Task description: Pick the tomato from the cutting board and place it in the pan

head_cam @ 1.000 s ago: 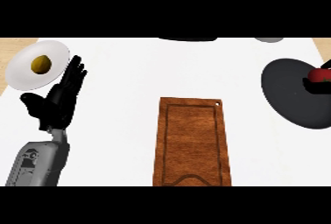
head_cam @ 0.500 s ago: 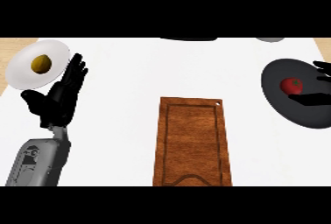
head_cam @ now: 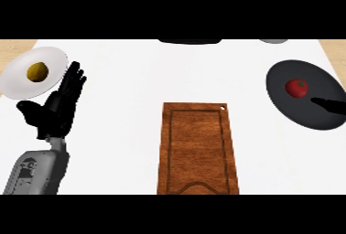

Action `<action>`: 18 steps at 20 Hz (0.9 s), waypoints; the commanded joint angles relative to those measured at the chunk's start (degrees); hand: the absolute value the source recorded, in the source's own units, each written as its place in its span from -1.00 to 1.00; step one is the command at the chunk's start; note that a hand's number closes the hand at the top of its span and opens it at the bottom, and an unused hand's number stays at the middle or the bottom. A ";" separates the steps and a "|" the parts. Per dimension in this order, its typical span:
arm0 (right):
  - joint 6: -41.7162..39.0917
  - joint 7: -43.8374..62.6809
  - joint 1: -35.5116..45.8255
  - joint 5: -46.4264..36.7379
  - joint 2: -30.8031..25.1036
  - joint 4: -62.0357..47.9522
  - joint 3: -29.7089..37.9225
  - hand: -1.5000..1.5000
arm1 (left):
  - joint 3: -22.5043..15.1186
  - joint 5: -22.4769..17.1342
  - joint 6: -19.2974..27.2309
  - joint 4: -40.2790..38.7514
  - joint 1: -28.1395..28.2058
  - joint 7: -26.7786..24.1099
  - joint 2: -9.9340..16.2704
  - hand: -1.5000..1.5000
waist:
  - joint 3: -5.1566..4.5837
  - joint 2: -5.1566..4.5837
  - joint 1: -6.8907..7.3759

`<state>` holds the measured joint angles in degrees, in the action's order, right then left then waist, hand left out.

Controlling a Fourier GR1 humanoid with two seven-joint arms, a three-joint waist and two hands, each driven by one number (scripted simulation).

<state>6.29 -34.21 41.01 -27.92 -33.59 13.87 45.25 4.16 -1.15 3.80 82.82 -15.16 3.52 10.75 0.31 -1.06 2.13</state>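
as the tomato [head_cam: 296,87] lies in the pan [head_cam: 304,114], right hand [head_cam: 330,105] just beside it, toward the right edge, fingers' state untellable; left hand [head_cam: 57,107] rests open, well apart.

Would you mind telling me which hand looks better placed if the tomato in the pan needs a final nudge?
The right hand: its finger lies over the pan beside the tomato. The left hand rests open across the counter near the plate.

Right hand [head_cam: 330,105] cut off at the 3 o'clock edge — only dark fingertips show, curl unreadable, dark object [head_cam: 190,41] at 12 o'clock cropped, grey item [head_cam: 273,40] at 1 o'clock — a sliver, pan [head_cam: 304,116] rim clipped right
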 commanded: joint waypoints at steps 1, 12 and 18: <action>-9.62 -3.77 -2.66 5.33 -1.87 -1.55 3.75 -1.00 | 0.55 -0.68 0.23 3.63 2.46 2.25 0.32 0.00 | -0.08 0.70 -0.70; -33.30 -9.71 -18.43 11.87 -7.52 9.00 2.61 -1.00 | 0.93 0.20 0.79 4.30 3.81 3.94 0.38 0.00 | -0.49 1.74 -3.74; -36.43 -5.91 -28.08 16.87 -2.28 23.08 2.02 -1.00 | -0.26 1.04 0.98 5.94 5.98 2.10 -1.08 0.00 | -0.53 1.68 -3.61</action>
<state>-24.66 -40.56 17.90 -13.69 -37.80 29.45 47.79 5.87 -1.06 3.86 86.44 -10.69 5.30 11.73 -0.19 0.60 -1.55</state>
